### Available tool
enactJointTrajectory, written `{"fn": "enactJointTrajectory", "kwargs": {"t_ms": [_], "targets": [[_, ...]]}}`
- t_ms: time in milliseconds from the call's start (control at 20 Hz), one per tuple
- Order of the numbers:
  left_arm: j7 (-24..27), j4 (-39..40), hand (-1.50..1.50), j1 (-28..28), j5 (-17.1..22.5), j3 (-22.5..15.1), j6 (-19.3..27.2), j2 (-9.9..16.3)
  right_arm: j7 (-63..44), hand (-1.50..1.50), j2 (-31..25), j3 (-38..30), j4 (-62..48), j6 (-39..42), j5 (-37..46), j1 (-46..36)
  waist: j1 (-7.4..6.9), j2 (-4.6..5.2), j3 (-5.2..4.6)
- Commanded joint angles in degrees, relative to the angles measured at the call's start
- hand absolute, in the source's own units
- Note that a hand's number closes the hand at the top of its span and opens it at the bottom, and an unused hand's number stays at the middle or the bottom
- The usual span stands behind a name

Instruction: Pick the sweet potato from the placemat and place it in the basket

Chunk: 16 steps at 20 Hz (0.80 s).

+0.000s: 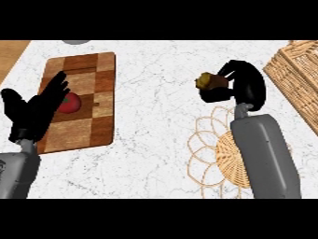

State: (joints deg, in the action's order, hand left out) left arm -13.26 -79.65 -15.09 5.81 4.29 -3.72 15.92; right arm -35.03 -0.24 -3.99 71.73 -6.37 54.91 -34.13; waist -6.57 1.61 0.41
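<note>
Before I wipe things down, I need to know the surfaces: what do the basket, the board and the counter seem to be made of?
Basket: woven wicker, tan, judging by its plaited strands. Board: wood, smooth, in light and dark brown checks. Counter: looks like white marble or a stone lookalike, with fine grey veins.

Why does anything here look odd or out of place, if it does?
Nothing looks spilled or broken. The right hand holds the sweet potato in curled fingers above the counter, between the placemat and the basket. The left hand rests open by the cutting board.
</note>
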Motion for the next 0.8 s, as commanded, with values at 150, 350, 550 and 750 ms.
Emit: {"fn": "enactJointTrajectory", "kwargs": {"t_ms": [150, 350, 550, 750], "targets": [[-0.7, 1.7, 0.0, -3.6, -1.4, -1.5, 1.0, -1.3, -13.1, 1.5, 0.2, 6.1, -6.8, -24.0, 4.4, -15.2, -0.9, 0.0, -0.48], [1.1, 4.0, 0.0, -2.6, -1.2, 0.0, 0.2, 0.0, -24.7, 1.5, 0.2, 9.4, -15.0, -30.6, 10.1, -23.6, 0.62, -0.4, -0.61], [0.4, 1.7, 0.0, -0.8, -1.0, -0.2, 0.7, -0.7, -32.1, 1.5, 0.2, 7.8, -24.2, -30.7, 15.0, -32.6, 1.95, -0.83, -0.54], [2.4, 3.8, 0.0, -0.3, -1.9, 0.6, 2.0, -1.1, -33.9, 1.5, 0.2, 4.6, -32.0, -29.0, 18.9, -40.6, 3.12, -0.68, -0.56]]}}
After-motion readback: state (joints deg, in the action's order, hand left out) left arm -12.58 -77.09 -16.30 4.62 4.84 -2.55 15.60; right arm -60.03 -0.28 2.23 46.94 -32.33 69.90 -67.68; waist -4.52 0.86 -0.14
